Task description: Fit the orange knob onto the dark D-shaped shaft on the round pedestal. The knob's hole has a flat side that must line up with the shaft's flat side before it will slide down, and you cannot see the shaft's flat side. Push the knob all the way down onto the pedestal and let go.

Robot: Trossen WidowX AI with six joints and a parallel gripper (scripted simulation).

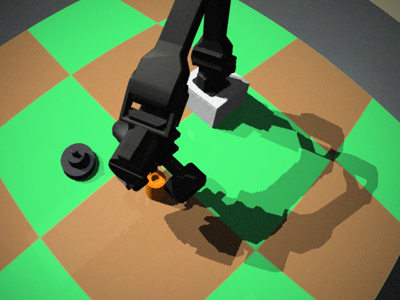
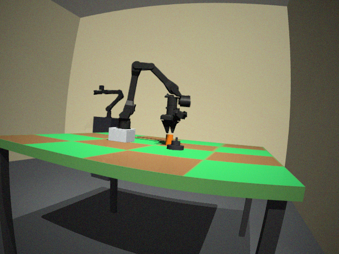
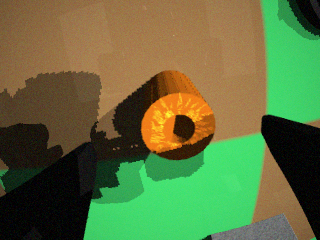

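Observation:
The orange knob stands upright on the table, its D-shaped hole facing up; it also shows in the wrist view and in the exterior view. My gripper is open and points straight down over the knob, one finger on each side, a little above it and not touching. The dark round pedestal with its short D-shaped shaft stands apart to the left of the knob; it also shows in the exterior view. The shaft's flat side is not visible.
The arm's white base block stands behind the knob. A second dark arm stands at the far edge of the table.

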